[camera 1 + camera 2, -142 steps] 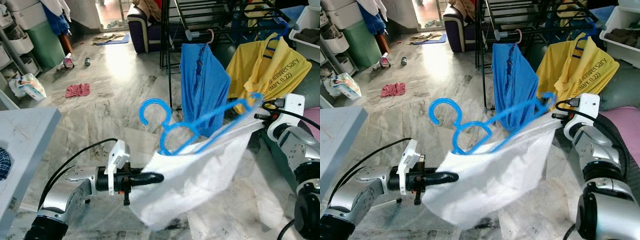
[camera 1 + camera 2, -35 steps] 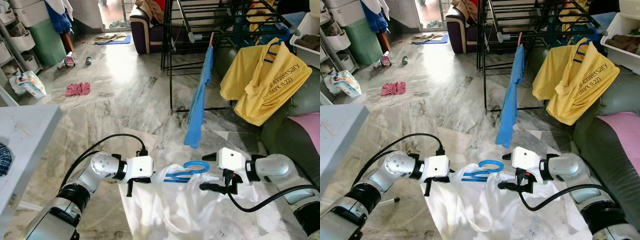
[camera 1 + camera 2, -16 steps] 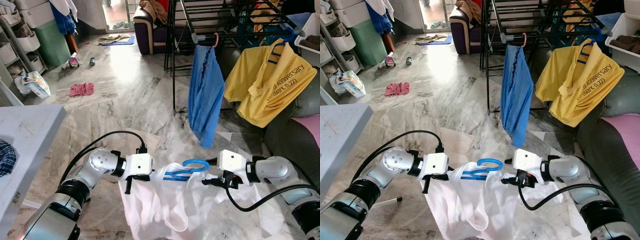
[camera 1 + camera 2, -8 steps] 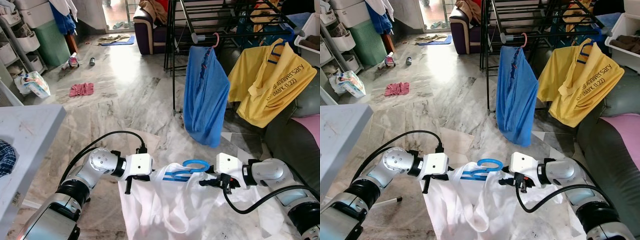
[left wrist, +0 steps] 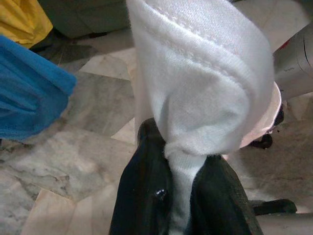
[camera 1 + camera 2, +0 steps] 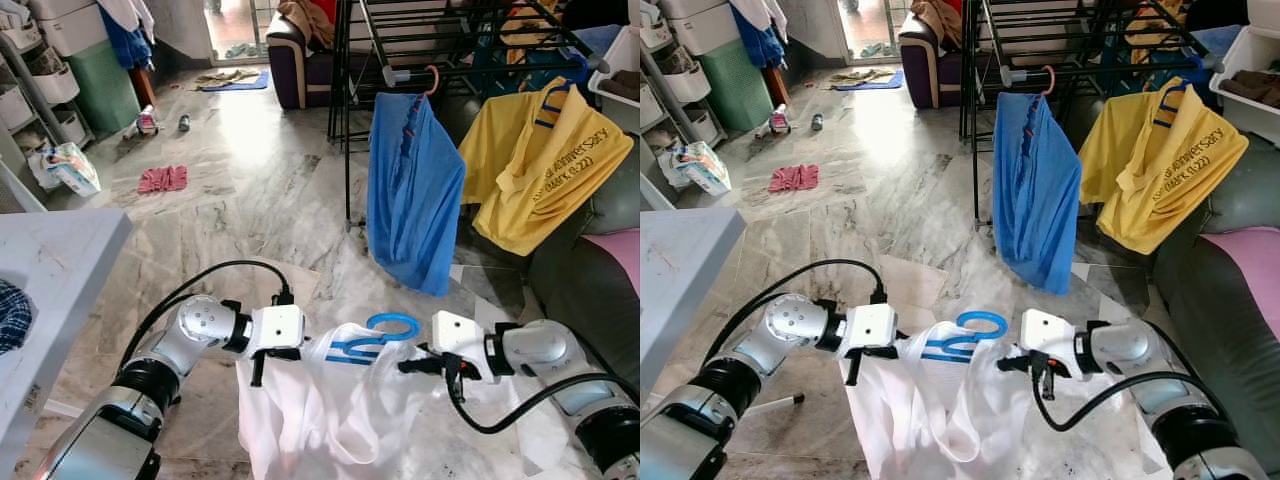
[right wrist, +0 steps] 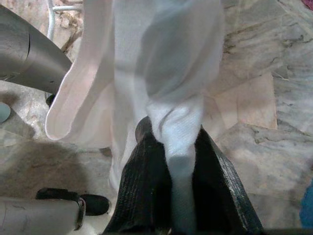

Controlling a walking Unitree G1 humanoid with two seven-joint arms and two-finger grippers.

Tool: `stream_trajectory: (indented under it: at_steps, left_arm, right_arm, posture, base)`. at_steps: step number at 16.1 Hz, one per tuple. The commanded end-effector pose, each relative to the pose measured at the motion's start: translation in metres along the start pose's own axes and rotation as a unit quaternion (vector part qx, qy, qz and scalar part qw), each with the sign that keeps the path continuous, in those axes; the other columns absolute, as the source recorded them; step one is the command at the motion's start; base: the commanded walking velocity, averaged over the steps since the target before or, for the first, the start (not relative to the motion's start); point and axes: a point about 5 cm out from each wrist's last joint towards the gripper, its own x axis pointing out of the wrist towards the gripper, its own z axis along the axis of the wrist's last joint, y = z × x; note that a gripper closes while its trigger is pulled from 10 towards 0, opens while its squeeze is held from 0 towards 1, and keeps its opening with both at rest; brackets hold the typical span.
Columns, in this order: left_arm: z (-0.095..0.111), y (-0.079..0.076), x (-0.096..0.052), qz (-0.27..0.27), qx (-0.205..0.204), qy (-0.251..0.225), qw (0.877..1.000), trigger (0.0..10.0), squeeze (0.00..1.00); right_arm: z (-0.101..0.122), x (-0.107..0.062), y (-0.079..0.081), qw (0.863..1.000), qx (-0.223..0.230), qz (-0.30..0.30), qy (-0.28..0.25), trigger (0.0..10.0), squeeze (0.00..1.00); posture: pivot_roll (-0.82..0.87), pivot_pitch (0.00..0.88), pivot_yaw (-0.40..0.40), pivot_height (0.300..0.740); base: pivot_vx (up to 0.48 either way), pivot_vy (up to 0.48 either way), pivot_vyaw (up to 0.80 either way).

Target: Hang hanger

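A white shirt [image 6: 330, 410] hangs low over the floor with a blue hanger [image 6: 368, 337] in its neck, the hook loop [image 6: 393, 323] poking out on top. My left gripper [image 6: 259, 367] is shut on the shirt's left shoulder. In the left wrist view its fingers [image 5: 142, 196] pinch a fold of white fabric [image 5: 200, 88]. My right gripper [image 6: 411, 367] is shut on the right shoulder, and its fingers [image 7: 142, 191] clamp a bunch of the same cloth [image 7: 166, 63]. The black drying rack [image 6: 440, 55] stands behind, above the shirt.
A blue shirt [image 6: 412, 200] on a pink hanger and a yellow shirt [image 6: 540, 165] hang from the rack. A dark sofa [image 6: 585, 285] with a pink cushion [image 6: 618, 248] is at right. A white table [image 6: 55, 275] stands at left. A pink rag [image 6: 161, 178] lies on the marble floor.
Both grippers keep their hold on the white shirt, and the right one has moved far inward. The blue shirt on the rack has swung round to face me.
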Motion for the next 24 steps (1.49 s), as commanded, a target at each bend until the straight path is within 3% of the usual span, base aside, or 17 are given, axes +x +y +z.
stream_trajectory:
  at_steps: [1,4,5,6,7,11,12,13,15,16,17,19,20,21,22,24]
  left_arm:
    - [0.005,0.006,-0.002,0.019,0.012,-0.013,1.000,0.0,0.00]
    - [0.006,0.008,-0.003,0.037,0.017,-0.014,0.999,0.0,0.00]
    - [0.003,0.013,-0.005,0.072,0.015,-0.002,0.997,10.0,0.00]
    - [0.003,0.015,-0.006,0.085,0.007,-0.003,0.996,10.0,0.60]
    - [0.003,0.016,-0.006,0.098,-0.003,-0.009,0.995,10.0,1.00]
    - [0.006,-0.003,0.003,0.117,0.020,-0.056,0.991,10.0,1.00]
    - [0.005,-0.010,0.006,0.161,-0.003,-0.079,0.984,10.0,1.00]
    - [0.004,-0.010,0.007,0.169,-0.011,-0.082,0.982,10.0,1.00]
    - [-0.002,-0.003,-0.008,0.337,-0.117,-0.133,0.925,10.0,1.00]
    - [-0.004,-0.002,-0.012,0.363,-0.129,-0.139,0.912,10.0,1.00]
    - [-0.007,-0.001,-0.020,0.417,-0.152,-0.145,0.884,10.0,1.00]
    - [-0.014,-0.001,-0.033,0.520,-0.198,-0.147,0.818,10.0,1.00]
    - [-0.015,-0.001,-0.033,0.527,-0.203,-0.147,0.812,10.0,1.00]
    - [-0.019,-0.002,-0.038,0.573,-0.229,-0.131,0.776,10.0,1.00]
    - [-0.016,-0.004,-0.036,0.578,-0.247,-0.137,0.766,10.0,1.00]
    - [-0.010,-0.009,-0.028,0.560,-0.264,-0.155,0.770,10.0,1.00]
  right_arm:
    - [0.000,-0.002,0.000,1.000,0.002,-0.004,-0.003,0.0,0.00]
    - [0.000,-0.002,-0.001,1.000,0.003,-0.008,-0.004,0.0,0.00]
    - [0.001,-0.002,-0.002,1.000,0.003,-0.012,-0.006,0.0,0.00]
    - [0.000,-0.002,-0.002,1.000,0.002,-0.014,-0.006,0.0,0.00]
    - [0.000,-0.002,-0.004,1.000,-0.002,-0.022,-0.001,0.0,0.00]
    - [-0.008,-0.005,-0.015,0.995,-0.006,-0.090,0.041,0.0,0.00]
    - [-0.011,-0.006,-0.018,0.990,0.023,-0.134,0.041,0.0,0.00]
    - [-0.012,-0.006,-0.018,0.989,0.029,-0.142,0.040,0.0,0.00]
    - [-0.027,-0.004,-0.013,0.969,0.098,-0.220,0.057,0.0,0.00]
    - [-0.029,-0.003,-0.010,0.965,0.113,-0.231,0.056,0.0,0.00]
    - [-0.033,-0.001,-0.006,0.954,0.141,-0.257,0.056,0.0,0.00]
    - [-0.041,-0.006,-0.005,0.901,0.226,-0.368,0.047,0.0,0.00]
    - [-0.041,-0.007,-0.005,0.896,0.232,-0.377,0.046,0.0,0.00]
    - [-0.038,-0.013,-0.004,0.866,0.252,-0.432,0.031,0.0,0.00]
    - [-0.036,-0.018,-0.002,0.839,0.274,-0.470,0.016,0.0,0.00]
    - [-0.036,-0.025,0.007,0.791,0.317,-0.523,-0.007,0.0,0.00]
  posture:
    - [-0.01,0.000,0.062,0.740]
    - [-0.01,0.000,0.061,0.740]
    - [-0.01,0.000,0.060,0.740]
    - [-0.01,0.000,0.060,0.740]
    - [-0.01,0.000,0.059,0.740]
    - [-0.01,0.000,0.057,0.740]
    - [-0.01,0.000,0.051,0.740]
    - [-0.01,0.000,0.051,0.740]
    - [-0.02,0.000,0.039,0.740]
    - [-0.02,0.000,0.038,0.740]
    - [-0.02,0.000,0.032,0.740]
    - [-0.03,0.000,0.024,0.740]
    - [-0.03,0.000,0.024,0.740]
    - [-0.05,0.000,0.024,0.740]
    - [-0.05,0.000,0.023,0.740]
    - [-0.07,0.000,0.029,0.740]
  base:
    - [0.000,0.000,0.00]
    - [0.000,0.000,0.00]
    - [0.000,0.000,0.00]
    - [0.000,0.000,0.00]
    - [0.000,0.000,0.00]
    - [0.000,0.000,0.00]
    - [0.000,0.000,0.00]
    - [0.000,0.000,0.00]
    - [0.000,0.000,0.00]
    - [0.000,0.000,0.00]
    - [0.000,0.000,0.00]
    - [0.000,0.000,0.00]
    - [0.000,0.000,0.00]
    - [0.000,0.000,0.00]
    - [0.000,0.000,0.00]
    - [0.000,0.000,0.00]
